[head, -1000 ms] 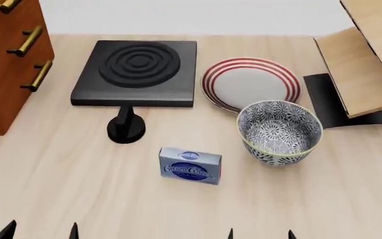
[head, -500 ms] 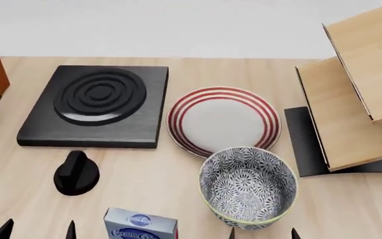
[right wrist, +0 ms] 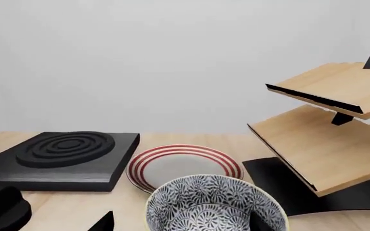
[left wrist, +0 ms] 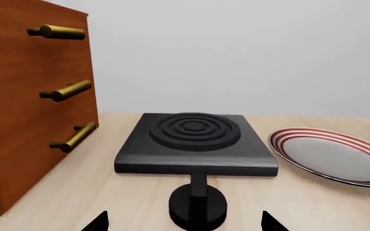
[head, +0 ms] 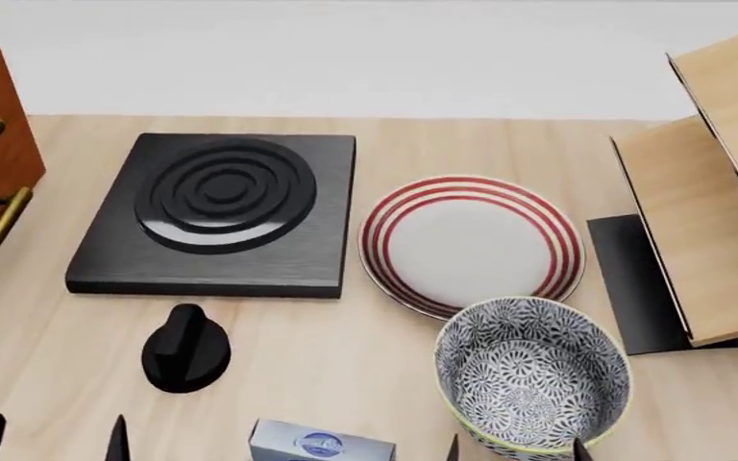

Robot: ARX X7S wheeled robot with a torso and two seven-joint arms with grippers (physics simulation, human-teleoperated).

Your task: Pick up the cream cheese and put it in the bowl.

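The cream cheese [head: 322, 445], a small blue and silver box, sits at the bottom edge of the head view with only its top showing. It lies on the table between my two grippers. The bowl [head: 532, 376], deep and dark-patterned with a yellowish rim, stands to its right. My left gripper [head: 51, 447] is open, left of the box, facing a black knob [left wrist: 198, 207]. My right gripper [head: 517, 451] is open just in front of the bowl [right wrist: 214, 207], with its near wall between the fingertips. Neither wrist view shows the cream cheese.
A black burner slab [head: 215, 211] lies at the back left, and the knob [head: 185, 348] stands in front of it. A red-ringed plate [head: 469, 243] lies behind the bowl. A wooden two-tier shelf [head: 709, 221] rises at the right, a brown drawer cabinet [left wrist: 24, 96] at the left.
The head view has shifted, so everything on the table now sits lower in the picture; the cream cheese went from mid-frame to the bottom edge. Both grippers' fingertips stay open at the bottom.
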